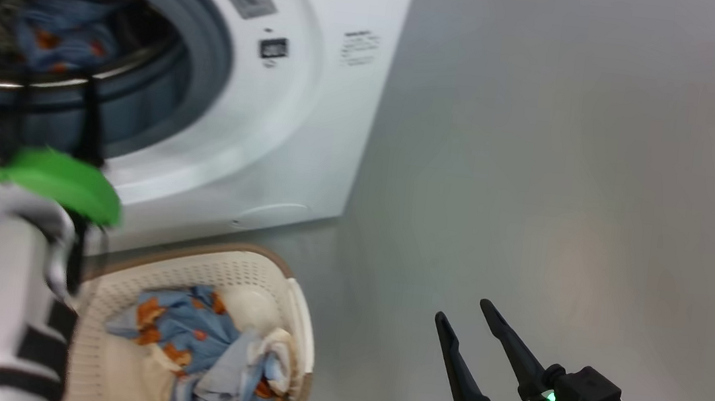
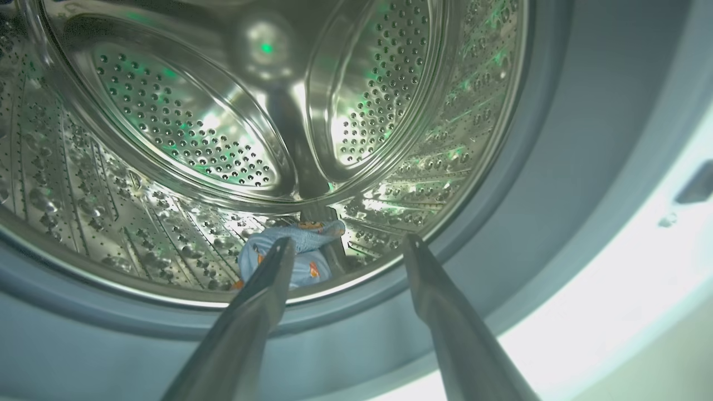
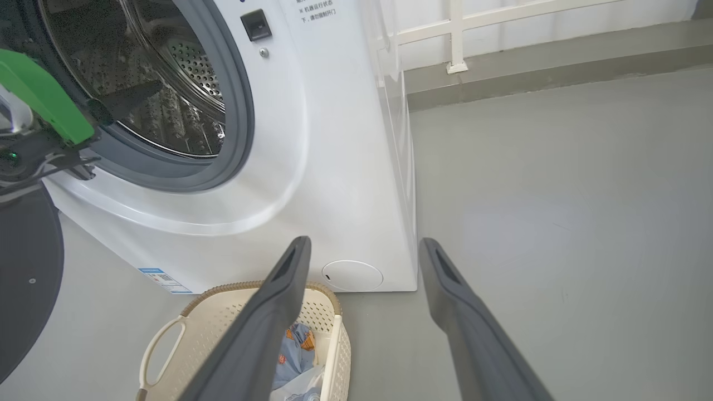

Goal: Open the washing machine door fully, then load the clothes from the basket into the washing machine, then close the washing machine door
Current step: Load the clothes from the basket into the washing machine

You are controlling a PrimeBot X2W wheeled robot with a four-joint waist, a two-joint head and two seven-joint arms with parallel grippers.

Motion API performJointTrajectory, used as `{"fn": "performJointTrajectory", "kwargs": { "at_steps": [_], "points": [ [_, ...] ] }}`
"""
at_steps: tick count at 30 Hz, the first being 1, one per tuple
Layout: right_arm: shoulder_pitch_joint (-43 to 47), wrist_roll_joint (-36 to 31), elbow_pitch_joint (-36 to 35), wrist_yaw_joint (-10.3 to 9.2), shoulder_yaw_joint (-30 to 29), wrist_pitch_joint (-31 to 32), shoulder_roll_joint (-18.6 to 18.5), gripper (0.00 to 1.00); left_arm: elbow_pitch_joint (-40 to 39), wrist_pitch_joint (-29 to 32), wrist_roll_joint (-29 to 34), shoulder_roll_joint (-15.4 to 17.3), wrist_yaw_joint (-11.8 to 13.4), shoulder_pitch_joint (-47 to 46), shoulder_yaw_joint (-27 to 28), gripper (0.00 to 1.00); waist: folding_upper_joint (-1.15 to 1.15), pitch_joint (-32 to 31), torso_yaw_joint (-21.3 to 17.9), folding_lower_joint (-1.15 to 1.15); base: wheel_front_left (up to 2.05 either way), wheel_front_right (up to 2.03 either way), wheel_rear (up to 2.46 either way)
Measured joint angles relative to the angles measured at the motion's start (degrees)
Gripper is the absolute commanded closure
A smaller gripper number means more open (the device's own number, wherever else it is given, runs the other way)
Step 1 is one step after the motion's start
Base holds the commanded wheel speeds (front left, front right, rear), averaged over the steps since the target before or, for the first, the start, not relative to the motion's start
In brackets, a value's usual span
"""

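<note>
Loading step, judged part done. Left claw (image 2: 350, 240) spread, empty, at the drum (image 2: 167, 139) mouth; right claw (image 1: 463, 309) spread, idle over the floor. One blue printed garment (image 2: 303, 256) on perforated steel. Soft blue-and-cream clothes (image 1: 197, 336) in the near perforated cream basket (image 1: 294, 300). Advice: pinch a thick fold, lift clear of the grey rubber seal (image 2: 535, 184).

The washing machine door (image 3: 25, 278) is cut off (left edge), and fingers (image 3: 262, 334) half-hide the basket (image 3: 217, 317).
</note>
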Motion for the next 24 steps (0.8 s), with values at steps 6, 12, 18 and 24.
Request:
{"fn": "performJointTrajectory", "kwargs": {
  "at_steps": [6, 12, 18, 24],
  "points": [
    [0.95, -0.41, 0.14, 0.0, -0.33, 0.0, -0.01, 0.0, -5.92, 0.0, -0.01, -3.18, -1.96, 7.56, -0.26, 0.0, 0.0, -2.51, 3.34, 0.0, 0.0, 0.0, 0.0],
    [2.07, -2.01, 0.23, 0.0, -1.51, 0.0, -0.04, 0.0, -13.68, 0.0, -0.78, -5.47, -2.69, 18.18, -2.07, 0.0, 0.0, -5.28, 7.58, 0.0, 0.0, 0.0, 0.0],
    [3.25, -2.36, 0.63, 0.0, -1.94, 0.0, -0.08, 0.0, -19.29, 0.0, -2.82, -5.77, -2.54, 29.14, -4.95, 0.0, 0.0, -8.01, 11.19, 0.0, 0.0, 0.0, 0.0],
    [4.44, -2.94, 0.38, 0.0, -3.75, 0.0, -0.12, 0.0, -25.95, 0.01, -6.34, -5.75, 0.46, 35.47, -9.01, 0.0, 0.0, -10.05, 14.73, 0.0, 0.0, 0.0, 0.0]
  ]
}}
